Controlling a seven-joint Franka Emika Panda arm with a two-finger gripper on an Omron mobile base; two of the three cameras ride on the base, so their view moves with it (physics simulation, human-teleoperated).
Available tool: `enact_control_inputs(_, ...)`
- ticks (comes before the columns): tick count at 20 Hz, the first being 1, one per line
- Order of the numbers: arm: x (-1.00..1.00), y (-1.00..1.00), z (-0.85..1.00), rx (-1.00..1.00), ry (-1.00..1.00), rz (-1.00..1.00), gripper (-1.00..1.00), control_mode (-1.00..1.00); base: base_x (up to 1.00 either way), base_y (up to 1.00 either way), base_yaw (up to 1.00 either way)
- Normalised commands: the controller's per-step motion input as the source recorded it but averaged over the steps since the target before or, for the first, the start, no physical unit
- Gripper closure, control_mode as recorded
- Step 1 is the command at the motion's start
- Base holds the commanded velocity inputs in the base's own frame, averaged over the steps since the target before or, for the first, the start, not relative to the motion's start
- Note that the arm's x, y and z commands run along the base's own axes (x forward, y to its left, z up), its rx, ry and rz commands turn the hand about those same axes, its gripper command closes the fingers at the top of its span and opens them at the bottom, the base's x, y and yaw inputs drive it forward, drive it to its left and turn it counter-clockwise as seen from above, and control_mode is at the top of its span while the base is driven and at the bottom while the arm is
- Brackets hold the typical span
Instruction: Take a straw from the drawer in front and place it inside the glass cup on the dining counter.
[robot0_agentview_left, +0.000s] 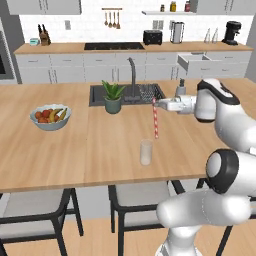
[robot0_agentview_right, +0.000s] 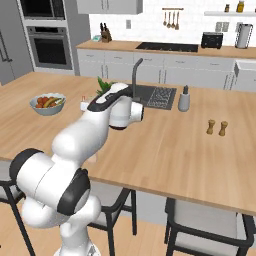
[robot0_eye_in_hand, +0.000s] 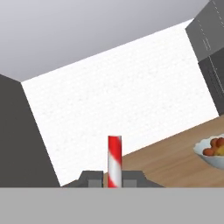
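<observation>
My gripper (robot0_agentview_left: 154, 103) is shut on the top of the straw (robot0_agentview_left: 155, 120), a red-and-white striped stick hanging upright over the dining counter (robot0_agentview_left: 90, 150). The glass cup (robot0_agentview_left: 146, 152) stands on the counter near its front edge. In the left base view the straw's lower tip ends just above and slightly right of the cup's rim. The hand view has the straw (robot0_eye_in_hand: 114, 161) rising between my two fingertips, the gripper (robot0_eye_in_hand: 113, 181) shut on it. The drawer (robot0_agentview_left: 196, 61) stands pulled open in the cabinets along the back wall.
A potted plant (robot0_agentview_left: 113, 96) and the dark sink (robot0_agentview_left: 135, 93) with its tap lie behind the cup. A fruit bowl (robot0_agentview_left: 50, 117) sits at the left, a soap dispenser (robot0_agentview_left: 180, 89) by the sink, and two shakers (robot0_agentview_right: 217, 127) to the right. Chairs (robot0_agentview_left: 137, 200) tuck under the counter's front.
</observation>
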Motion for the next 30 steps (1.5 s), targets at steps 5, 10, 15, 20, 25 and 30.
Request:
enact_control_inputs(5,0.12,0.16,-0.25,0.00,0.00,0.04,1.00,-1.00,0.00,0.00,0.00)
enact_control_inputs(10,0.02,0.13,-0.20,0.00,0.00,0.04,1.00,-1.00,0.00,0.00,0.00)
enact_control_inputs(15,0.26,0.12,-0.10,0.00,-0.05,0.04,1.00,-1.00,0.00,0.00,0.00)
enact_control_inputs(20,0.24,0.03,-0.07,0.00,-0.08,0.03,1.00,-1.00,0.00,0.00,0.00)
enact_control_inputs(25,0.01,0.00,-0.06,0.00,-0.12,0.03,1.00,-1.00,0.00,0.00,0.00)
enact_control_inputs(30,0.00,0.00,-0.06,0.00,-0.07,0.03,1.00,-1.00,0.00,0.00,0.00)
